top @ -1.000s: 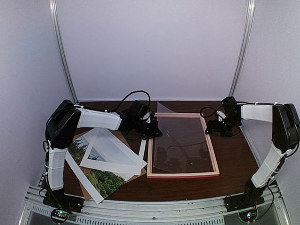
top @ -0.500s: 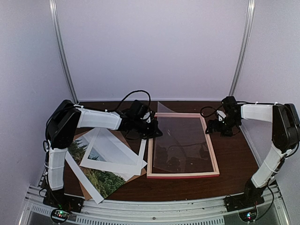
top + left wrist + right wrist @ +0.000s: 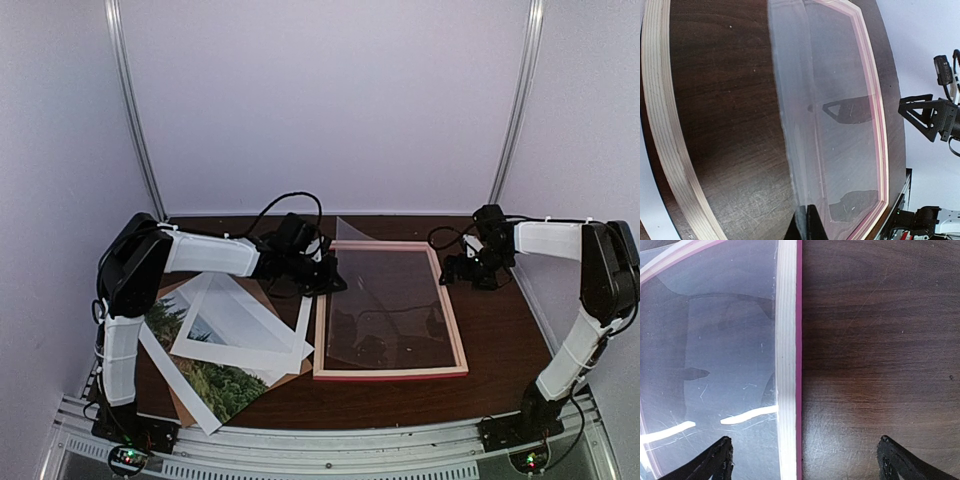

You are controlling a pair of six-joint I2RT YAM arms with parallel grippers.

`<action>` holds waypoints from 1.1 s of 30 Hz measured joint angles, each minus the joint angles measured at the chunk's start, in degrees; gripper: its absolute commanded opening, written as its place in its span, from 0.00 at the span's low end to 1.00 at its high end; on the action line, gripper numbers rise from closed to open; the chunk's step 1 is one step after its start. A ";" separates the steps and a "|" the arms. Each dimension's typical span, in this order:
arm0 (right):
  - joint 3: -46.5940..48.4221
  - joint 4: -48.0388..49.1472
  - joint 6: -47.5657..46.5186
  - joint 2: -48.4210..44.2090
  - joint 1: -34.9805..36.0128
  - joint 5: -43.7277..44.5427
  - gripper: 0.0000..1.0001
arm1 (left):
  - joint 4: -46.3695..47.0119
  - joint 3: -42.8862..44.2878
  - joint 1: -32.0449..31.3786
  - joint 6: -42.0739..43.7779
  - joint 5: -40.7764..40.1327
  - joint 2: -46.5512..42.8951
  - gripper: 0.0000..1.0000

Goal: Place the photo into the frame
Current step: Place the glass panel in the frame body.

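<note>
— On the tabletop (image 3: pixel 500 340), right of centre, lies the frame (image 3: pixel 390 373): a thin pink front with pale wood sides, lying flat. Where is the photo (image 3: pixel 215 385)?

— Only the overhead view shows it. It lies well left of the frame, green trees showing, partly under a white mat (image 3: pixel 245 358).

— And the wrist cameras?

— The left one shows the left gripper (image 3: pixel 807 225) closed on the edge of a clear sheet (image 3: pixel 840 125). From overhead, that sheet's far corner stands lifted above the frame's far rail. The right one shows the right gripper (image 3: pixel 805 460) spread wide and gripping nothing. Its fingers (image 3: pixel 715 462) sit to either side of the frame's right rail. Fine scratches mark the sheet there.
</note>
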 measured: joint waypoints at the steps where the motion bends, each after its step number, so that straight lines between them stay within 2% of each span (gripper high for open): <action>1: 0.00 0.00 0.00 0.00 0.00 0.07 1.00 | -0.09 0.07 0.00 0.02 0.02 0.02 0.00; 33: 0.00 -0.39 0.00 0.00 0.00 0.57 1.00 | -3.21 3.08 0.20 1.42 3.17 0.02 0.00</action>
